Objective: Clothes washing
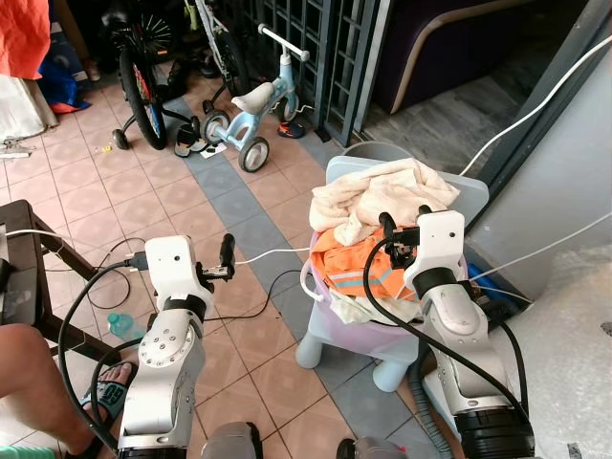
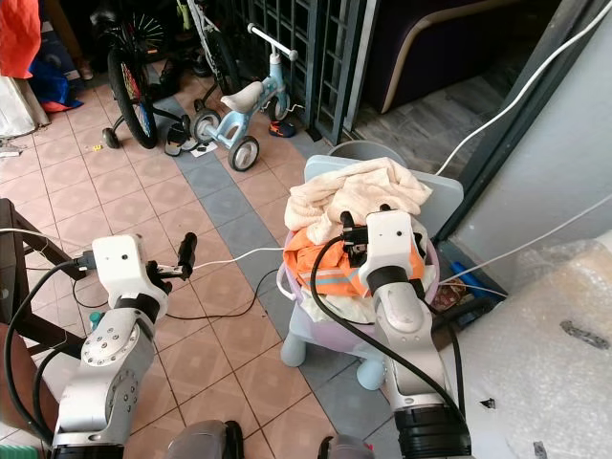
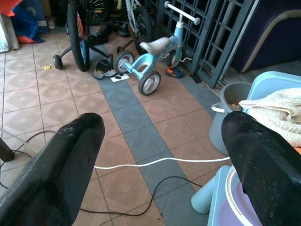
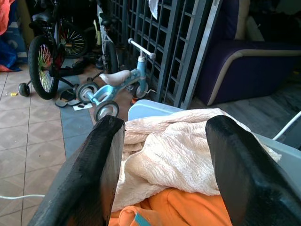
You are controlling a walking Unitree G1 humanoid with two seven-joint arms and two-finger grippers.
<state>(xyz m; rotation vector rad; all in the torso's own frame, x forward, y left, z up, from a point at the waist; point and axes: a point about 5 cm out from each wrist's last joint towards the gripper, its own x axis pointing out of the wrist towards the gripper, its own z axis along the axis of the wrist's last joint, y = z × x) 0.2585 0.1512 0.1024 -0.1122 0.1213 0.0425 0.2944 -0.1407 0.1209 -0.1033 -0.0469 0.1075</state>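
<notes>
Person: a bare leg and sandalled foot (image 1: 107,382) at the far left, close beside the robot's left arm.
Left gripper (image 1: 227,256): held out over the tiled floor (image 1: 115,182), left of the basin; its 2 fingers (image 3: 70,155) stand wide apart with nothing between them.
White cable (image 3: 155,161): runs across the tiles beyond the left gripper, toward the stool.
Basin (image 1: 323,298): a lilac tub seated on a pale blue stool (image 1: 368,349), heaped above its rim.
Laundry: a cream towel (image 1: 382,196) tops the pile, draped onto the stool's back; an orange garment (image 1: 359,263) with grey stripes lies under it.
Right gripper (image 1: 387,234): poised just over the near side of the pile, its 2 fingers (image 4: 94,165) spread wide and empty.
Cloth and fingers: in the right wrist view the towel lies straight ahead between the fingers, the orange garment just below; I judge there is no contact yet.
Step in hand: probably the first grab of laundry.
Doing it well: drop onto a raised fold of the towel, close fully, and lift slowly so the orange garment does not drag out over the rim.
</notes>
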